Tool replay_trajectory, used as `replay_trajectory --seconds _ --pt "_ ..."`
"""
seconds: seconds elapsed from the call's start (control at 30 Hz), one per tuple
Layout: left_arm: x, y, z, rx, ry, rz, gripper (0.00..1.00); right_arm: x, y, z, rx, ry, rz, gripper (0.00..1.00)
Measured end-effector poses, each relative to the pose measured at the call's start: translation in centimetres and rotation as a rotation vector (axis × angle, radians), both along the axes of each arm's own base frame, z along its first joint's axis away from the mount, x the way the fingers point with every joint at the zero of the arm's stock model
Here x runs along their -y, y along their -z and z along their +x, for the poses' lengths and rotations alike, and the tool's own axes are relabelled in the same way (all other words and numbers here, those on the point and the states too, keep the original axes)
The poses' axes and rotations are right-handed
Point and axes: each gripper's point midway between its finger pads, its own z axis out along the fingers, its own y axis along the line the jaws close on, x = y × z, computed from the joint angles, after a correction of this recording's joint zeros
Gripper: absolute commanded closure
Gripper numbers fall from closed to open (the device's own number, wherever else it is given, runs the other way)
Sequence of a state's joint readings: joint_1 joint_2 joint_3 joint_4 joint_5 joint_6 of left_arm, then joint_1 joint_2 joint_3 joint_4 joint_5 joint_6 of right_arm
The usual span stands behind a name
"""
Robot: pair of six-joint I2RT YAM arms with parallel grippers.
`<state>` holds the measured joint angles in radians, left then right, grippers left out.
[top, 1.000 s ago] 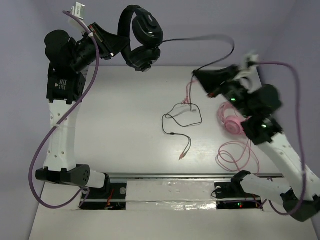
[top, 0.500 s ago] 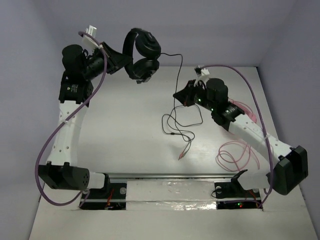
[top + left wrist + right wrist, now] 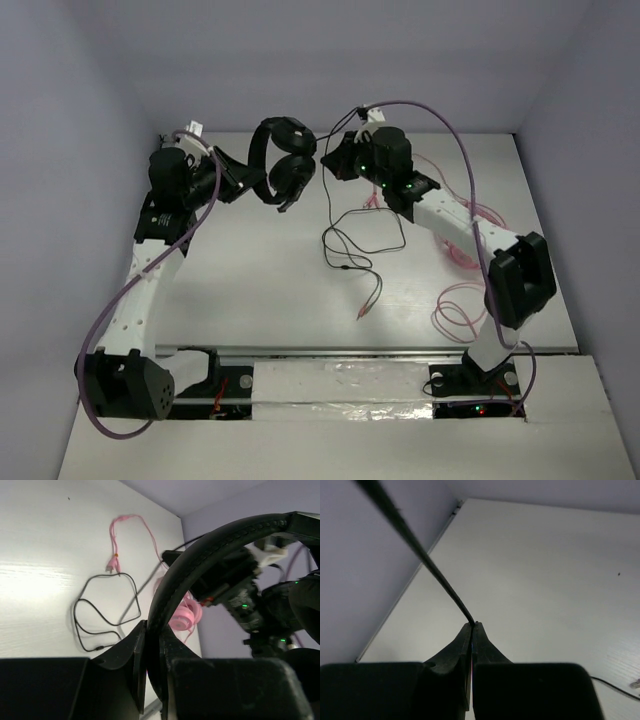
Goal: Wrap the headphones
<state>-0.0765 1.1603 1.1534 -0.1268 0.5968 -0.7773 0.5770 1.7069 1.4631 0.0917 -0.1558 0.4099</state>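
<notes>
The black headphones [image 3: 285, 168] hang in the air over the back of the table. My left gripper [image 3: 248, 180] is shut on their padded headband [image 3: 200, 555], which runs between the jaws in the left wrist view. My right gripper [image 3: 334, 165] is just right of the earcups, shut on the thin black cable [image 3: 420, 550]. The cable leaves the fingertips [image 3: 479, 630] up and to the right. The rest of the cable lies in loose loops on the table [image 3: 345, 268], also seen in the left wrist view [image 3: 100, 610].
Pink headphones [image 3: 182, 617] lie on the table at the right, mostly hidden behind the right arm in the top view. Their pink cable [image 3: 465, 300] loops at the right front and runs toward the back [image 3: 117, 540]. Walls close the back and sides.
The left arm has lowered the headphones. The right arm has swung left and down, carrying the cable beside the earcups.
</notes>
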Motion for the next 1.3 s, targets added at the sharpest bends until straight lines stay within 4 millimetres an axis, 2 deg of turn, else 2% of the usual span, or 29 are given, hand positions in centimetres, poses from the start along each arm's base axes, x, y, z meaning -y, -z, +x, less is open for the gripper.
replay_trajectory --seconds 0.07,0.17,0.23,0.27,0.37,0.53,0.73,0.87,1.07,1.17,1.3 --pt "0.2 0.9 0.0 -0.021 -0.006 -0.037 1.0 -0.8 2.2 0.4 -0.035 -0.016 0.007 1.0" --pt "0.6 2.3 0.4 -0.065 -0.011 -0.124 1.0 -1.8 7.3 -0.3 -0.122 -0.041 -0.006 1.0" --pt "0.9 2.8 1.1 -0.093 -0.022 -0.197 1.0 -2.5 10.9 -1.9 -0.193 -0.069 -0.035 1.0" --pt "1.0 2.9 1.5 -0.108 -0.031 -0.235 1.0 -3.0 12.0 -2.8 -0.217 -0.085 -0.043 1.0" --pt "1.0 2.9 2.5 -0.129 -0.071 -0.35 1.0 -4.8 14.0 -5.6 -0.252 -0.148 -0.048 1.0" --pt "0.7 2.2 3.4 -0.145 -0.12 -0.54 1.0 -7.5 14.4 -9.4 -0.24 -0.238 -0.031 1.0" --pt "-0.3 2.2 5.0 -0.142 -0.227 -0.599 1.0 -9.0 12.7 -11.9 -0.201 -0.256 -0.014 1.0" --pt "-1.9 3.0 6.2 -0.116 -0.355 -0.536 1.0 -10.0 12.3 -13.9 -0.182 -0.26 -0.053 1.0" --pt "-5.2 4.9 7.2 -0.082 -0.548 -0.357 1.0 -11.4 10.9 -18.7 -0.157 -0.322 -0.093 1.0" --pt "-6.0 5.5 7.2 -0.066 -0.604 -0.274 1.0 -11.4 9.9 -19.7 -0.142 -0.331 -0.096 1.0" --pt "-6.7 6.3 7.1 -0.04 -0.665 -0.116 1.0 -10.7 9.8 -20.6 -0.142 -0.318 -0.142 1.0"
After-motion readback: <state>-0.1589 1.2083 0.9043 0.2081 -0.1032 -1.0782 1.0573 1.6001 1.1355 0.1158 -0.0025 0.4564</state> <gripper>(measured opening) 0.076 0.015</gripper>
